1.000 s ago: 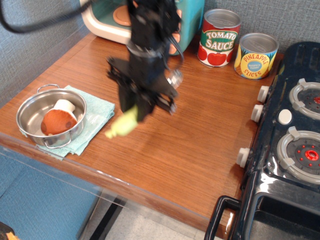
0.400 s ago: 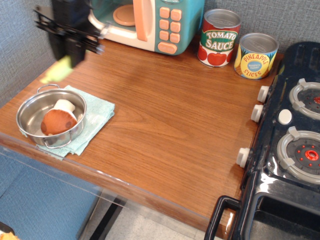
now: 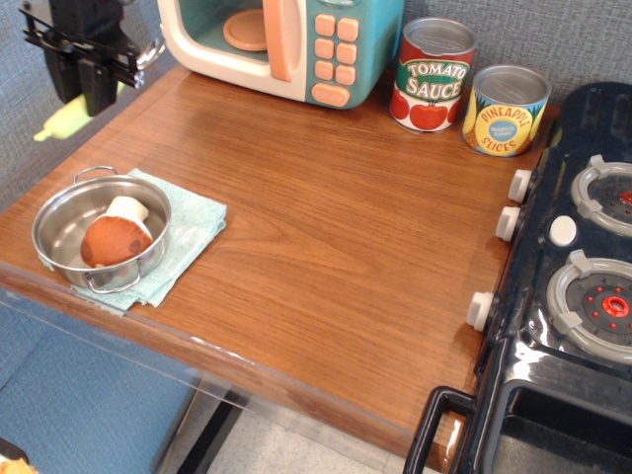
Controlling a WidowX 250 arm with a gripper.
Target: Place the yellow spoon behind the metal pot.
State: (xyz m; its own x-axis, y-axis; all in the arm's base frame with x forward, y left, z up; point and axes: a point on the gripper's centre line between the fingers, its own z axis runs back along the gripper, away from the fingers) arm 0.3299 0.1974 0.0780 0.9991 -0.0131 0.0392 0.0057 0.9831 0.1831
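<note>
The metal pot [image 3: 59, 232] sits on a light teal cloth at the table's front left, with a brown-and-white toy mushroom inside it. My black gripper [image 3: 87, 77] is at the far left, up in the air behind the pot and past the table's left edge. It is shut on the yellow spoon [image 3: 65, 120], whose pale yellow-green handle sticks out down and to the left. The spoon's shiny metal bowl [image 3: 150, 51] pokes out at the gripper's upper right.
A teal toy microwave [image 3: 296, 44] stands at the back. A tomato sauce can [image 3: 432, 74] and a pineapple slices can [image 3: 505, 110] stand at the back right. A black toy stove [image 3: 578, 257] fills the right side. The teal cloth [image 3: 188, 232] lies under the pot.
My gripper has carried the spoon from the table's middle far to the left and back, then a little further left and up, now over the table's left edge.
</note>
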